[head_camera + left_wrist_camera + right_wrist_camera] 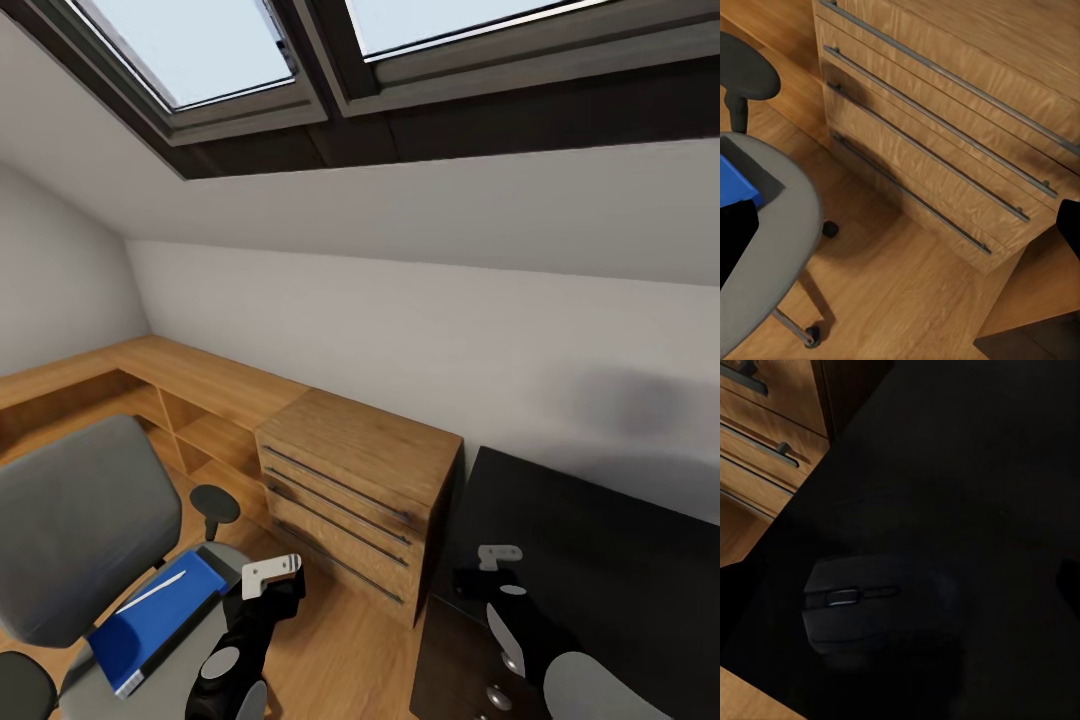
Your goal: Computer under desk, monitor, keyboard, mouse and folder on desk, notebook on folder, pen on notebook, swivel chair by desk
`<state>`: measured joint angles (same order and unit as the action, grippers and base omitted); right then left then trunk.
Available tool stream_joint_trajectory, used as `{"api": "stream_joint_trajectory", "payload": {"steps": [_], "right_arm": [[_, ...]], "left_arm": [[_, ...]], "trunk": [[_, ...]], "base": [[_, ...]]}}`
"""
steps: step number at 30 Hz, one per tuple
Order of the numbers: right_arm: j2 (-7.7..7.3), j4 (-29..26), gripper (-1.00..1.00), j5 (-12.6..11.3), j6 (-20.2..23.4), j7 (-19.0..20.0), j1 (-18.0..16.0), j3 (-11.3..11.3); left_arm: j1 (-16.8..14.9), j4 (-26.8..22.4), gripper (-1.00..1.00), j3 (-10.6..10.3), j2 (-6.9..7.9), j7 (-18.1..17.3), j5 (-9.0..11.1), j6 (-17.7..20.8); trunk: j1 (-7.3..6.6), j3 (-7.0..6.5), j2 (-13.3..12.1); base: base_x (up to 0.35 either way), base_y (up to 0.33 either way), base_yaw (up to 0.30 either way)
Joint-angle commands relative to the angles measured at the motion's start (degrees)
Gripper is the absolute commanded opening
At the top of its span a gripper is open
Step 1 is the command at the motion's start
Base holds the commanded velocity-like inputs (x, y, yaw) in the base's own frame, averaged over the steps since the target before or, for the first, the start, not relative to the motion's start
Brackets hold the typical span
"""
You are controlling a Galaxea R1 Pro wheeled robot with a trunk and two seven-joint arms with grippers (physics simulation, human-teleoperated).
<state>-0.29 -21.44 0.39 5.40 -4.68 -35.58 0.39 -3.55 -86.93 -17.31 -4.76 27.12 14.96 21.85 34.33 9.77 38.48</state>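
A grey swivel chair [75, 520] stands at the lower left, and its seat [772, 247] also shows in the left wrist view. On the seat lies a flat blue folder [150, 620] with a white pen [150, 592] on top; I cannot make out a separate notebook. My left gripper [285, 595] hangs open just right of the seat, above the wooden floor. My right gripper [470, 582] is open over the left end of the black desk [600, 560]. A black mouse [870, 604] rests on the desk below it, between the spread fingers, untouched.
A wooden chest of drawers [360, 480] with long bar handles stands between chair and desk. A low wooden shelf unit [190, 400] runs along the sloped wall under skylights. The chair's armrest [214, 503] juts toward the chest. Dark drawers with knobs [497, 695] sit under the desk.
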Motion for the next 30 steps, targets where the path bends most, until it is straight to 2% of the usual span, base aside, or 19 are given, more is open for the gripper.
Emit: {"api": "stream_joint_trajectory", "payload": {"steps": [1,5,11,17,18,20,22,25,26,30], "right_arm": [[-0.01,-0.1,1.0,0.0,0.3,-0.2,0.0,0.0],[-0.05,-0.5,1.0,0.0,-0.1,-0.3,0.0,0.1],[0.2,-6.1,1.0,0.2,-0.4,-0.6,0.2,0.2],[0.48,-14.5,1.0,-0.1,3.9,-0.6,1.8,0.2],[0.56,-18.2,1.0,-0.1,6.0,-0.6,3.3,0.3],[0.62,-22.3,1.0,-0.2,7.6,-0.5,5.2,0.3],[0.76,-25.2,1.0,-0.2,8.7,-0.5,6.5,0.3],[1.25,-33.0,1.0,-0.6,12.6,-0.6,10.2,0.3],[1.85,-37.9,1.0,-3.0,14.4,-0.6,12.1,0.3],[2.02,-39.3,1.0,-4.1,14.9,-0.6,12.9,0.3]], "left_arm": [[-0.1,-0.1,1.0,-0.1,0.03,0.5,0.5,0.1],[-0.1,0.1,1.0,-0.1,0.07,0.5,0.5,0.2],[-0.1,0.2,1.0,-0.1,0.08,0.5,0.5,0.2],[-0.1,0.1,1.0,-0.1,0.06,0.5,0.4,0.1],[-0.1,0.1,1.0,-0.1,0.04,0.5,0.4,0.1],[-0.1,0.1,1.0,-0.1,0.05,0.5,0.3,0.0],[-0.1,0.1,1.0,-0.1,0.07,0.5,0.3,0.0],[-0.1,0.1,1.0,-0.1,0.04,0.5,0.4,0.2],[-0.1,0.2,1.0,-0.1,0.07,0.5,0.5,0.3],[-0.1,0.2,1.0,-0.1,0.09,0.5,0.5,0.3]], "trunk": [[0.02,0.1,0.1],[-0.64,-0.44,-1.1],[-1.96,-1.52,-3.5],[-2.4,-1.88,-4.3],[-2.62,-2.06,-4.7],[-3.06,-2.42,-5.5],[-3.06,-2.42,-5.5],[-3.06,-2.42,-5.5],[-3.06,-2.42,-5.5],[-3.06,-2.42,-5.5]], "base": [[0.0,0.0,0.0],[0.0,0.0,0.0],[0.0,0.0,0.0],[0.0,0.0,0.0],[0.0,0.0,0.0],[0.0,0.0,0.0],[0.0,0.0,0.0],[0.0,0.0,0.0],[0.0,0.0,0.0],[-0.002,0.0,0.0]]}}
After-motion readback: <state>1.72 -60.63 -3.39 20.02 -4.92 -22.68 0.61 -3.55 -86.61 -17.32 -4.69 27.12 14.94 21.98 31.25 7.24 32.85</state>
